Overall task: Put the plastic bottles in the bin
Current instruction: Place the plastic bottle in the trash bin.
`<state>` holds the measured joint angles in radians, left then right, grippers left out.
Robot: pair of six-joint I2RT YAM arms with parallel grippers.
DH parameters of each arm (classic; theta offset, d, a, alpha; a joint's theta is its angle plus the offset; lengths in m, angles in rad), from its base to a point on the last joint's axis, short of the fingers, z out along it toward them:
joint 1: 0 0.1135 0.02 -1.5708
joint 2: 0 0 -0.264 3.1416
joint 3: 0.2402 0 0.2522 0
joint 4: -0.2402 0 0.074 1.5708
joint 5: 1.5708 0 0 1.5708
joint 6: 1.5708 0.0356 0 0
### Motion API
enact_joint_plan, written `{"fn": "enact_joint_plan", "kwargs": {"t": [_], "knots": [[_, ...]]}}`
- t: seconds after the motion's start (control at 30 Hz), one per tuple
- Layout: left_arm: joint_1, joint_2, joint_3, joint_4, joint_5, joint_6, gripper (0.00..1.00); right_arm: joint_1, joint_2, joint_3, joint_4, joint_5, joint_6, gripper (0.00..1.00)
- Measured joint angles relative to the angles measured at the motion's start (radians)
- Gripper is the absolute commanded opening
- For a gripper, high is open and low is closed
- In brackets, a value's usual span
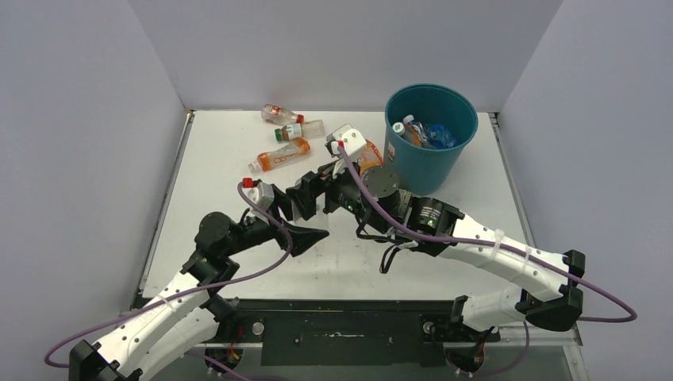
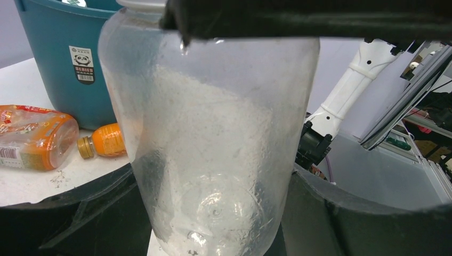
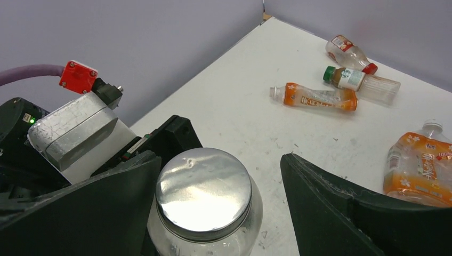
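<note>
While left claw [image 2: 213, 226] grips clear bottle [image 2: 213, 117] | right claw [image 3: 219, 160] open, straddling its silver cap [image 3: 202, 189] | bin [image 1: 428, 163] nearby

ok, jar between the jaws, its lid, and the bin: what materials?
The jar: probably clear plastic, with cloudy, scuffed walls; glass not excluded. The lid: metal-looking, with a silver sheen and a small dent; could be metallised plastic. The bin: teal moulded plastic, smooth, opaque, dull gloss.
</note>
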<state>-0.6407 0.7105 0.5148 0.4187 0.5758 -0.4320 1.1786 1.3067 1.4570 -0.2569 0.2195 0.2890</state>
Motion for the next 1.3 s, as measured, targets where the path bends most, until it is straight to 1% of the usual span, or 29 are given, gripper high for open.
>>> {"fn": "enact_joint_plan", "kwargs": {"t": [0.13,0.27,0.3,0.33,0.37,0.4,0.57,0.6,0.63,0.8,0.87,0.97,1.03,1.07,1.13,1.2,1.3], "knots": [[0.000,0.001,0.000,-0.024,0.000,0.004,0.32,0.000,0.009,0.009,-0.044,-0.002,0.007,0.58],[-0.004,0.001,0.000,-0.044,-0.003,0.010,0.33,0.000,0.012,0.011,-0.054,-0.007,0.016,0.40],[-0.005,0.001,0.000,-0.044,-0.004,0.010,0.35,0.000,0.012,0.011,-0.054,-0.006,0.018,0.35],[-0.006,0.001,0.000,-0.044,-0.005,0.010,0.39,0.000,0.012,0.011,-0.054,-0.006,0.017,0.27],[-0.006,0.001,0.000,-0.045,-0.006,0.010,0.45,0.000,0.012,0.011,-0.055,-0.007,0.017,0.13],[-0.006,0.001,0.000,-0.045,-0.006,0.011,0.52,0.000,0.011,0.011,-0.055,-0.007,0.017,0.06],[-0.009,-0.002,0.000,-0.046,-0.013,0.017,0.99,0.000,0.011,0.011,-0.055,-0.009,0.017,0.05],[-0.011,-0.003,0.000,-0.043,-0.016,0.021,0.97,0.000,0.011,0.011,-0.061,-0.008,0.016,0.05],[-0.013,-0.008,0.000,-0.042,-0.021,0.023,0.96,0.000,0.011,0.011,-0.068,-0.008,0.016,0.05],[-0.019,-0.041,0.000,-0.041,-0.069,0.020,0.96,0.000,0.003,0.011,-0.092,0.042,0.003,0.05],[-0.019,-0.055,0.000,-0.042,-0.096,0.019,0.96,-0.001,-0.011,0.013,-0.099,0.103,-0.023,0.05],[-0.019,-0.080,0.000,-0.042,-0.140,0.020,0.96,-0.012,-0.034,0.040,-0.098,0.240,-0.101,0.05],[-0.019,-0.095,0.000,-0.042,-0.169,0.021,0.96,-0.049,-0.053,0.063,-0.070,0.321,-0.172,0.05],[-0.019,-0.101,0.000,-0.043,-0.185,0.021,0.96,-0.089,-0.063,0.071,-0.047,0.352,-0.204,0.05],[-0.019,-0.111,-0.001,-0.044,-0.216,0.022,0.96,-0.229,-0.080,0.089,0.002,0.398,-0.245,0.05],[-0.019,-0.117,-0.004,-0.045,-0.244,0.024,0.96,-0.421,-0.082,0.105,0.044,0.424,-0.252,0.05],[-0.019,-0.121,-0.006,-0.046,-0.280,0.026,0.96,-0.694,-0.066,0.100,0.104,0.446,-0.214,0.05]]}}
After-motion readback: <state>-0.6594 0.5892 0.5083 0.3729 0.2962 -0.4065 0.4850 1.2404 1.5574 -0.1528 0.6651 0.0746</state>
